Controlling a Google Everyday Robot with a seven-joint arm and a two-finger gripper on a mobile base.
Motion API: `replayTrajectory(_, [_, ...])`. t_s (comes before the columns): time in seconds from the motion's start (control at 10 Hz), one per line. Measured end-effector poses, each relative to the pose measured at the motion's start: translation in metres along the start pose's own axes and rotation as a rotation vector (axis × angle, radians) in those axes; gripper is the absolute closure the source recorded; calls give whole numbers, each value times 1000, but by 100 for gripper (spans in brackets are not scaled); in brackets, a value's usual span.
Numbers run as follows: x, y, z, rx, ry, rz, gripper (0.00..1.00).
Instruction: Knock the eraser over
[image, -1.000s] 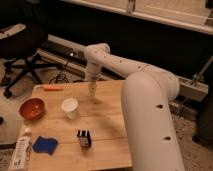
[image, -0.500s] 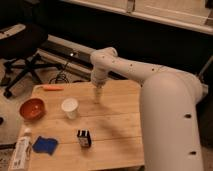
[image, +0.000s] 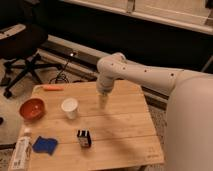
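The eraser (image: 84, 139) is a small black block with a pale patch. It stands upright on the wooden table (image: 125, 130), near the front, just right of a flat blue piece (image: 44, 145). My gripper (image: 104, 101) hangs from the white arm (image: 145, 75) above the middle of the table. It is behind and to the right of the eraser, well apart from it, and right of the white paper cup (image: 69, 107).
An orange bowl (image: 31, 109) sits at the table's left. A long white box (image: 20, 152) lies at the front left corner. An orange pen-like object (image: 52, 88) lies at the back left. A black office chair (image: 22, 50) stands on the floor beyond the table.
The arm has swung right and forward; the gripper has come over the middle of the table, closer to the eraser. The objects on the table have not moved.
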Motion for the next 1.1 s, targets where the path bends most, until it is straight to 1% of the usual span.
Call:
replayTrajectory(0.1, [1, 15, -2, 0, 0, 13, 20])
replayTrajectory(0.2, [1, 24, -3, 1, -2, 21, 20])
replayTrajectory(0.3, [0, 43, -3, 0, -6, 37, 20])
replayTrajectory(0.4, [-2, 54, -2, -2, -10, 41, 20])
replayTrajectory(0.6, [-8, 80, 0, -18, -18, 45, 21])
replayTrajectory(0.7, [-16, 102, 2, -47, -18, 34, 30])
replayTrajectory(0.8, [-22, 115, 4, -70, -13, 24, 38])
replayTrajectory(1.0, [-32, 144, 10, -120, 2, 20, 61])
replayTrajectory(1.1, [-34, 150, 12, -131, 8, 24, 69])
